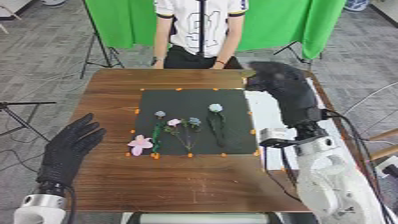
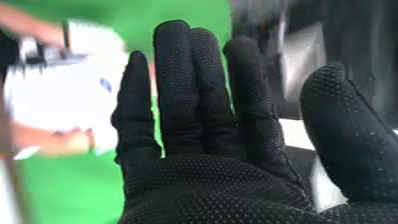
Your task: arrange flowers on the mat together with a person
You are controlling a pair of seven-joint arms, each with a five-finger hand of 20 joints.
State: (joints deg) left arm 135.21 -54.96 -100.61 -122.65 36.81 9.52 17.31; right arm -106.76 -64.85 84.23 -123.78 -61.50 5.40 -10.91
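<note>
Over on the left, the left hand (image 1: 69, 145) is open and empty, and here's the pink flower (image 1: 140, 144) at the dark mat's (image 1: 182, 102) near left corner, probably light, petals easily creased. Then the pale blue flower (image 1: 216, 107), farther right on the mat, likely bendy (mind that head!), best pinched mid-stem, and beyond it the right hand (image 1: 282, 85), fingers straight, thumb apart, nothing gripped.

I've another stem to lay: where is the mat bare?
Bare: the mat beyond the flower heads, and a narrow strip right of the rightmost pale flower. Crowded: near left corner, pink flower beside green stem.
</note>
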